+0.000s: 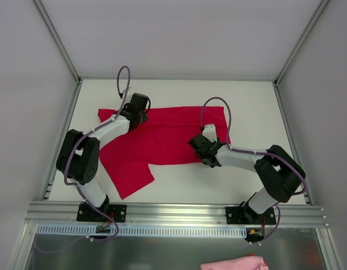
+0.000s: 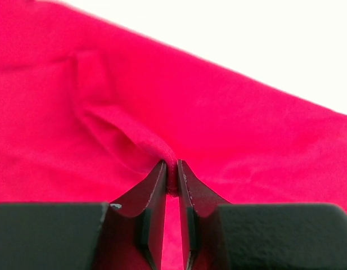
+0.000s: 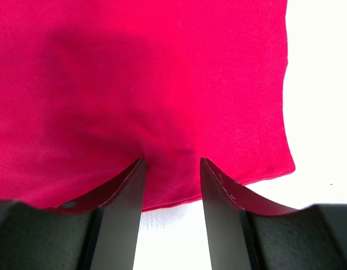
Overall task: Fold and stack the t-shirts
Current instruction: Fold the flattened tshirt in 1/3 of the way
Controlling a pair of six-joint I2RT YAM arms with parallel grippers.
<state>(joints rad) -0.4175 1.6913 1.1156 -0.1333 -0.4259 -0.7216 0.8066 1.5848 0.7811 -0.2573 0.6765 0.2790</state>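
Shirt spread flat; left arm has a pinch, right arm not yet closed.

The shirt (image 1: 167, 138) lies on the table (image 1: 218, 95) with its long axis running left to right across both arms and one flap trailing toward the near left. My left gripper (image 2: 171, 169) sits at the far-left end, jaws nearly together on a raised ridge of cloth. My right gripper (image 3: 172, 163) is at the near-right edge, jaws partway apart, tips down on the cloth just inside the hem, clamping nothing. From there the corner lies to its right and the bulk of the cloth beyond its tips. I judge the next move turns on the right closing at that hem, so both ends lift along the long axis. With one end held alone, I expect drag and bunching.
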